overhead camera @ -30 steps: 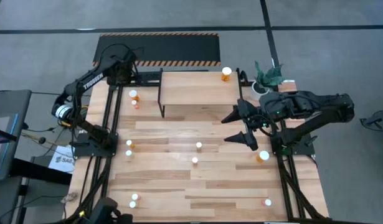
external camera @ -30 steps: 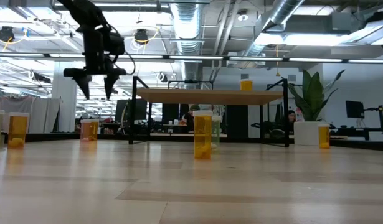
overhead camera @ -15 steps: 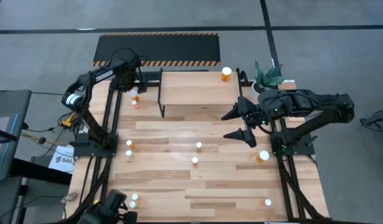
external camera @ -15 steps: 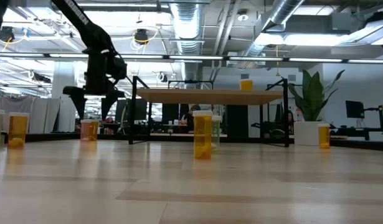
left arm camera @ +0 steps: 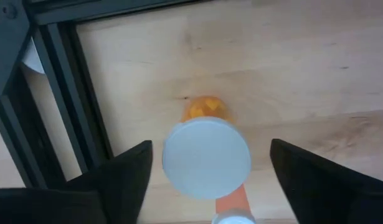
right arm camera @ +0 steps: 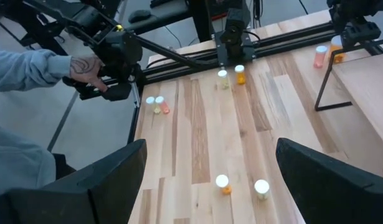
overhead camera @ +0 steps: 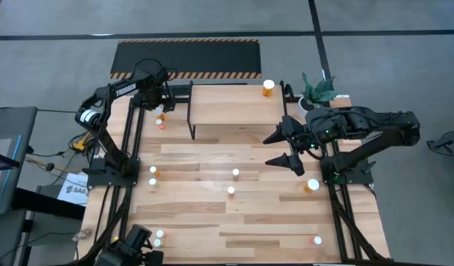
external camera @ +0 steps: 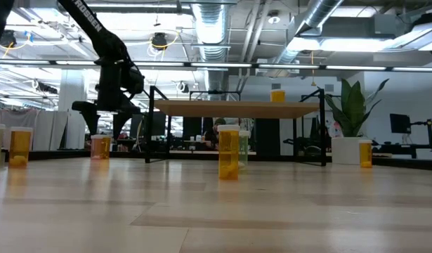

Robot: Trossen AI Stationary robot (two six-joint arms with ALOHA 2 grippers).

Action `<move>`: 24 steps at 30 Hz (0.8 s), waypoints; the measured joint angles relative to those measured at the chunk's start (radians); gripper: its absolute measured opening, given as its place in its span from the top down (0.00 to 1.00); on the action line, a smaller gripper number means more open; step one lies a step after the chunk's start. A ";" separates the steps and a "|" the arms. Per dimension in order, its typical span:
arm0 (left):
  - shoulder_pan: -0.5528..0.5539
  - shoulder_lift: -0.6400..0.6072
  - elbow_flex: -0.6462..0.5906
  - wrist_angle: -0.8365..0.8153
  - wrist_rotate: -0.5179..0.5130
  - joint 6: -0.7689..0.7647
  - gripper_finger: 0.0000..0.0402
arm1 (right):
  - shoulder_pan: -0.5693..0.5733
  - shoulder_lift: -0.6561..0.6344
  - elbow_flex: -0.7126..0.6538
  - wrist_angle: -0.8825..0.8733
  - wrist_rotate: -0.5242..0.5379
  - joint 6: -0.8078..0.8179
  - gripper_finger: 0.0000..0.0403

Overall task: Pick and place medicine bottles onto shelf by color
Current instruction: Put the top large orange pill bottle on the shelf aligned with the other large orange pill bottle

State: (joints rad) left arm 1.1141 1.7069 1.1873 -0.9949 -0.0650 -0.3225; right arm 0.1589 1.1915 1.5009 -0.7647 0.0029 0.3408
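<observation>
Now you are at the approach-and-grasp step: your left gripper hangs over an orange bottle at the table's far left, beside the shelf, fingers spread apart on either side of its white cap. Next, lower squarely and close. Your right gripper, also spread, waits near the shelf's right end. Only the left wrist view shows the cap centred between the fingers; only the low view shows the gripper above table height.

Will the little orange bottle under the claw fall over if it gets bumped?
Probably, yes. The orange bottle stands upright, narrow and taller than wide, so an off-centre nudge from the open left claw might tip it. Being round, it would likely roll across the smooth table.
</observation>
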 joint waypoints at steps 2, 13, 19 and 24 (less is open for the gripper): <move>0.000 0.000 0.000 -0.001 0.000 0.000 0.31 | 0.000 0.000 0.000 0.000 0.000 0.001 0.07; 0.000 0.000 0.000 -0.001 0.013 0.013 0.45 | 0.000 0.000 0.000 -0.004 0.000 0.002 0.07; 0.003 0.044 0.000 -0.013 0.023 0.029 0.44 | 0.001 0.000 0.000 -0.008 0.000 0.002 0.07; 0.003 0.057 0.000 -0.007 0.034 0.042 0.45 | 0.004 0.000 0.000 -0.012 0.001 0.002 0.07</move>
State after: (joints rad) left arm 1.1168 1.7641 1.1873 -1.0020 -0.0310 -0.2802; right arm 0.1627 1.1915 1.5009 -0.7764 0.0036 0.3428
